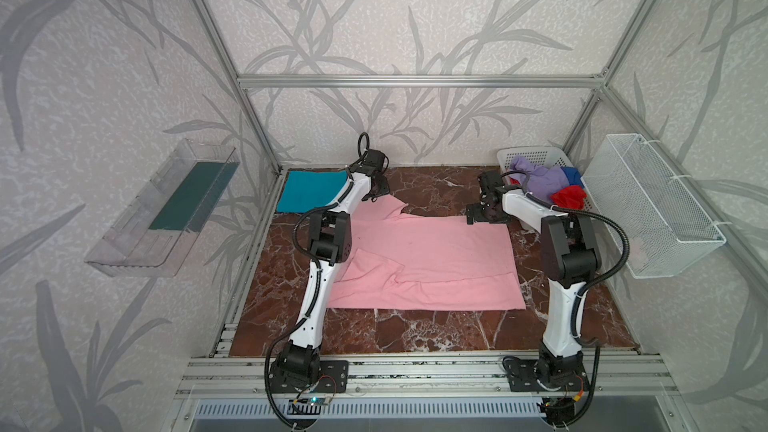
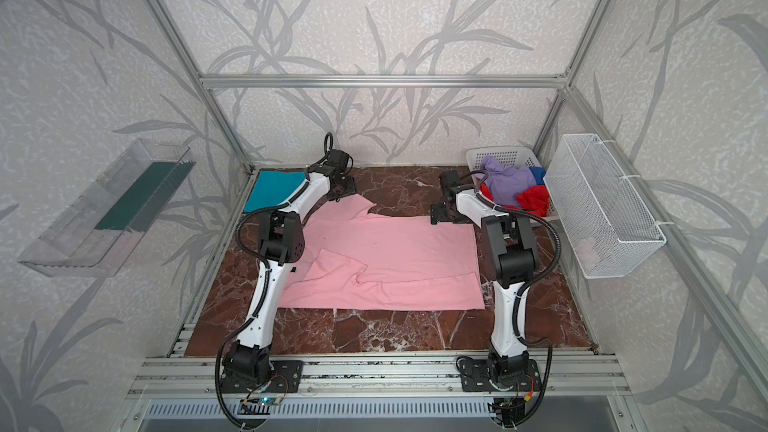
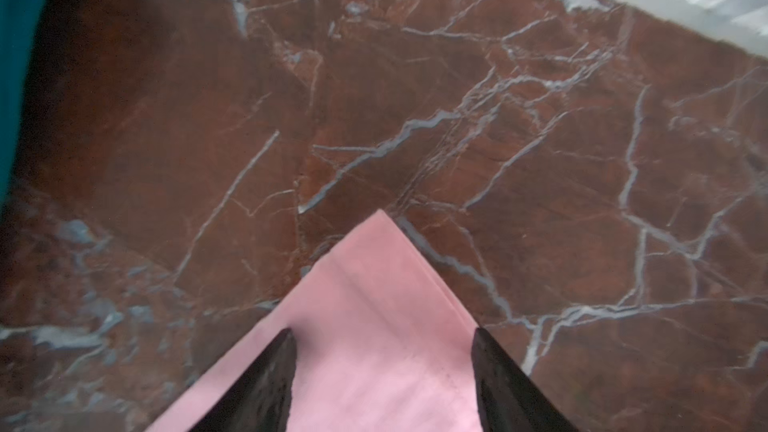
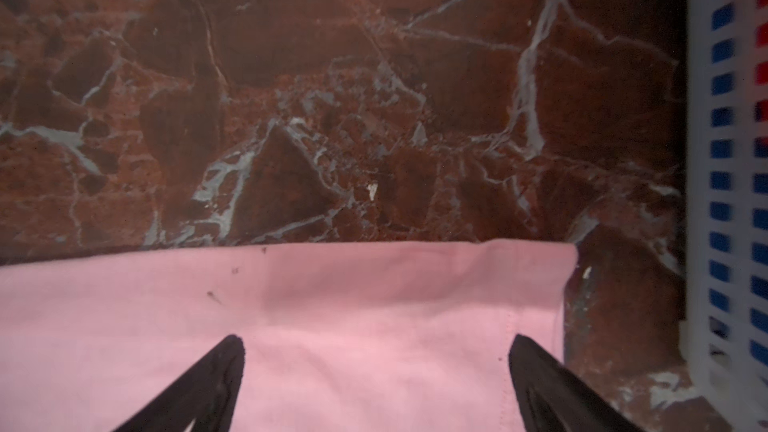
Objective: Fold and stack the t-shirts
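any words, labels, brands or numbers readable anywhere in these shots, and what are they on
None can be read.
The pink t-shirt shows no print or label.
The white basket and wire bin are plain.
Any marking on the small circuit board at the front is too small to read.

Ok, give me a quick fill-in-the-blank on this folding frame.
1. The spread-out t-shirt is ___.
2. The folded teal t-shirt lies in the far ___ corner of the table.
3. The unfolded t-shirts sit in the white basket at the far ___.
4. The left hand and right hand are over the spread-out t-shirt with jaws ___.
Missing: pink; left; right; open.
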### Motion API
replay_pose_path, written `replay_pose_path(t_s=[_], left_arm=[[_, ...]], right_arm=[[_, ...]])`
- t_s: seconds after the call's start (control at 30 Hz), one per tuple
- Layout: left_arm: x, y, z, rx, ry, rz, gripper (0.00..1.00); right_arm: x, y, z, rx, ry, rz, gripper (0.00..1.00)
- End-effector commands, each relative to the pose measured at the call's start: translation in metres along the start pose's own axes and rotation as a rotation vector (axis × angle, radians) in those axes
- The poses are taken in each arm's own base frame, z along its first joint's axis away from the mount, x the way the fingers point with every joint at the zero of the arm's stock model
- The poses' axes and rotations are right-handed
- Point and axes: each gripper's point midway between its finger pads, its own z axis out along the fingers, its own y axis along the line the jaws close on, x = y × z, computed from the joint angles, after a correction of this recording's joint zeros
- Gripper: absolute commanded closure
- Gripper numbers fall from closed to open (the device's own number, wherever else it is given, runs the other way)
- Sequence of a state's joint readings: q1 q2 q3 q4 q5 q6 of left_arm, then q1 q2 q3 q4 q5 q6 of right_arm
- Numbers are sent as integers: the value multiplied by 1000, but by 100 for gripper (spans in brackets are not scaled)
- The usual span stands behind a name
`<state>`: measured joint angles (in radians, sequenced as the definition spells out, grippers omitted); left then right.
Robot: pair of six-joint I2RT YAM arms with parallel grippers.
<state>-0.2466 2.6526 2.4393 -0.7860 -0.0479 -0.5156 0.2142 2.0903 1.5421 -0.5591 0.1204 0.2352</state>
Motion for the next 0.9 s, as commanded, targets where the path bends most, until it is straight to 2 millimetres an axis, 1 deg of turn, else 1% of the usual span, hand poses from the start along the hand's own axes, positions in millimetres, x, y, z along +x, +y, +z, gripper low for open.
replay_pose_path(t_s=[0.0, 0.07, 0.17, 0.2, 0.3, 0.4, 0.5, 0.53, 0.67, 0.77, 0.87], left_arm=[[47, 33, 19, -159, 161, 34, 47], [56, 39, 23, -194, 192, 49, 60], [69, 46, 24, -247, 226, 79, 88], [73, 50, 23, -268, 235, 88, 100], [77, 58, 16, -295, 256, 82, 100], [68, 60, 2, -303, 224, 82, 100], [46, 57, -26, -293, 148, 54, 100], [37, 55, -38, -283, 120, 42, 100], [7, 42, -81, -204, 21, 12, 100], [-3, 32, -100, -151, -9, -2, 100], [-3, 28, -108, -123, -5, -21, 100]], right_arm=[[4, 0, -2, -13, 28, 43, 0], [7, -1, 0, -10, 36, 47, 0], [11, -2, 1, -3, 42, 52, 0], [11, -3, 1, -4, 40, 53, 0], [10, -4, -1, 2, 32, 53, 0], [4, -4, -1, 7, 23, 41, 0], [-2, -5, 0, 23, 23, 33, 0], [-4, -5, 0, 24, 22, 32, 0], [-12, -2, 3, 20, 5, 39, 0], [-19, 1, 5, 9, -4, 56, 0], [-23, 9, 8, -34, -7, 71, 0]])
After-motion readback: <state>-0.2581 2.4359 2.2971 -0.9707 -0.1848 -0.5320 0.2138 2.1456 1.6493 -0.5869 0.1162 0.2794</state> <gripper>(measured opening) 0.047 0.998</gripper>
